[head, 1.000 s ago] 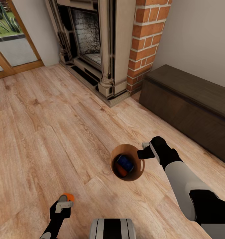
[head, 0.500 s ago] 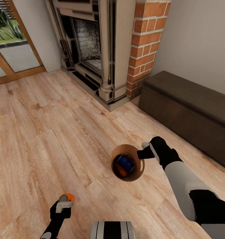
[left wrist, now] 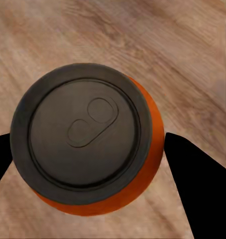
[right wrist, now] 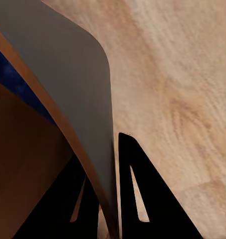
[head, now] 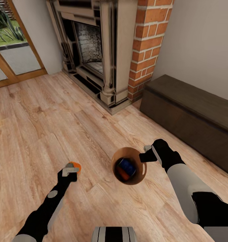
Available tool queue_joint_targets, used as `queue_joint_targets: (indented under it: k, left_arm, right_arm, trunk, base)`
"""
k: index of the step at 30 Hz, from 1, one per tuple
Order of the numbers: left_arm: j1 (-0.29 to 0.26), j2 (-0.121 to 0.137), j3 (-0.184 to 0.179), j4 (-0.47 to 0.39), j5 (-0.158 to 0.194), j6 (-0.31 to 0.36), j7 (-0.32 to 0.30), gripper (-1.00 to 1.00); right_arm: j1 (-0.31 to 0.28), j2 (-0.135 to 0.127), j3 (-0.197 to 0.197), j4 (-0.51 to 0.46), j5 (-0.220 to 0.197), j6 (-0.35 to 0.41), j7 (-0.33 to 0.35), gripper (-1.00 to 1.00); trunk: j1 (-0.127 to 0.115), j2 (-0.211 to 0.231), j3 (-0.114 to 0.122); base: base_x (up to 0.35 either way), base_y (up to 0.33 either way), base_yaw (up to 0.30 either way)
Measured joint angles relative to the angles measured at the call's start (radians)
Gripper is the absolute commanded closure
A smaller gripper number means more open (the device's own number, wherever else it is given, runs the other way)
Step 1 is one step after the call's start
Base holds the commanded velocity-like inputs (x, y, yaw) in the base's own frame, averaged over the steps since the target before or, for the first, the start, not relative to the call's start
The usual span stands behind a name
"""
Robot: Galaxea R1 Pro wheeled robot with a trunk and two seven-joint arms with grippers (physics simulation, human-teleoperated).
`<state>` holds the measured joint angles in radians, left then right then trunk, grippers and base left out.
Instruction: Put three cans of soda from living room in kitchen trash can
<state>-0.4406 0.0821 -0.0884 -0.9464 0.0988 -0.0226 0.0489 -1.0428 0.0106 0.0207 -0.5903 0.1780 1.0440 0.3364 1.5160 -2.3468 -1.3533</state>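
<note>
Your left end effector [head: 71, 170] is closed on the small orange soda can [left wrist: 88, 144], held above the floor: light, stiff, slick-walled, so grip mid-body. Right end effector [head: 144, 153] pinches the thin rim of the round light-brown wooden bin [head: 140, 174]; blue and orange cans lie inside.

The left arm reaches forward over the floor, its left gripper [head: 71, 169] clamped on an orange soda can [left wrist: 88, 144], one finger on each side. The right arm bends in from the right, its right gripper [head: 146, 155] pinching the trash can [head: 129, 165] rim between its fingers.
</note>
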Motion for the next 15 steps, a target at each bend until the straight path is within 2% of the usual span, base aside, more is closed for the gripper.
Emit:
queue_joint_targets:
  k: [3,4,5,7,10,14,15]
  left_arm:
    - [0.009,0.007,0.000,-0.331,0.002,0.241,-0.049,1.00]
    - [0.010,0.008,0.001,-0.412,0.002,0.308,-0.066,1.00]
    - [0.011,0.009,0.001,-0.449,0.002,0.342,-0.074,1.00]
    - [0.012,0.009,0.000,-0.561,0.004,0.456,-0.102,1.00]
    - [0.016,0.010,-0.005,-0.620,0.005,0.568,-0.145,1.00]
    - [0.028,0.001,-0.009,-0.641,0.006,0.683,-0.224,1.00]
    - [0.021,-0.001,-0.009,-0.645,0.015,0.743,-0.295,1.00]
  right_arm:
    - [0.000,-0.001,0.000,0.034,0.000,0.000,0.001,1.00]
    - [0.000,-0.002,0.001,0.049,0.000,0.000,0.001,1.00]
    - [0.000,-0.003,0.000,0.057,0.002,0.000,0.001,1.00]
    - [-0.001,-0.004,0.000,0.092,-0.001,0.001,0.000,1.00]
    - [-0.001,-0.002,0.000,0.121,0.005,0.000,-0.001,1.00]
    - [-0.001,0.000,0.000,0.138,-0.004,0.000,-0.001,1.00]
    - [-0.002,0.001,0.000,0.141,-0.003,0.000,-0.001,1.00]
  trunk:
    - [-0.011,0.021,0.009]
    - [-0.015,0.028,0.012]
    - [-0.019,0.035,0.016]
    - [-0.027,0.049,0.022]
    - [-0.038,0.070,0.031]
    - [-0.042,0.077,0.034]
    - [-0.042,0.077,0.034]
  base:
    - [0.000,0.000,0.000]
    - [0.000,0.000,0.000]
    - [0.000,0.000,0.000]
    - [0.000,0.000,0.000]
    - [0.000,0.000,0.000]
    - [0.000,0.000,0.000]
    - [0.000,0.000,0.000]
